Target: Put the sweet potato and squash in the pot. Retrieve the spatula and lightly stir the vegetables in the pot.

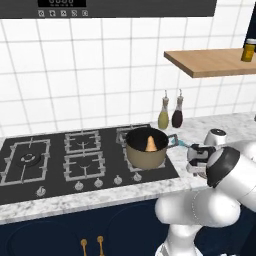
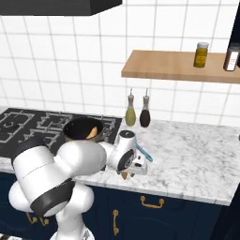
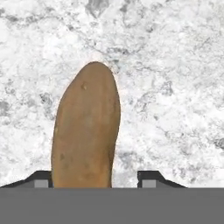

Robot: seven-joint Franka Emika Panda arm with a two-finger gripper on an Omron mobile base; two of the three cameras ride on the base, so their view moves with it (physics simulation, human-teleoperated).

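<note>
The arm is bent low over the marble counter (image 2: 197, 154) to the right of the stove (image 1: 45, 160), its hand pointing straight down near the front edge. In the hand view the sweet potato (image 3: 86, 131) lies on the marble, running lengthwise up from between the two fingertips of the gripper (image 3: 95, 178). The left tip sits right against its side and the right tip stands a little clear of it, so I cannot tell whether the fingers are gripping it or just straddling it. From the right base view an orange-brown bit of the potato (image 2: 124, 175) peeks out under the hand.

The teal spatula (image 2: 143, 152) lies on the counter just behind the hand, between it and the pot. Further back, against the tiled wall, stand two small bottles, a yellow-green one (image 1: 163, 118) and a dark one (image 1: 177, 116), side by side. Above them is a wooden shelf (image 2: 164, 65) with a yellow jar (image 2: 201, 54) and a dark container (image 2: 231, 56) on it.

The tan pot (image 1: 146, 148) sits on the front right burner, close to the counter's edge of the stove. Inside it, an orange, cone-shaped piece of vegetable (image 1: 150, 143) sits at the near right side.
</note>
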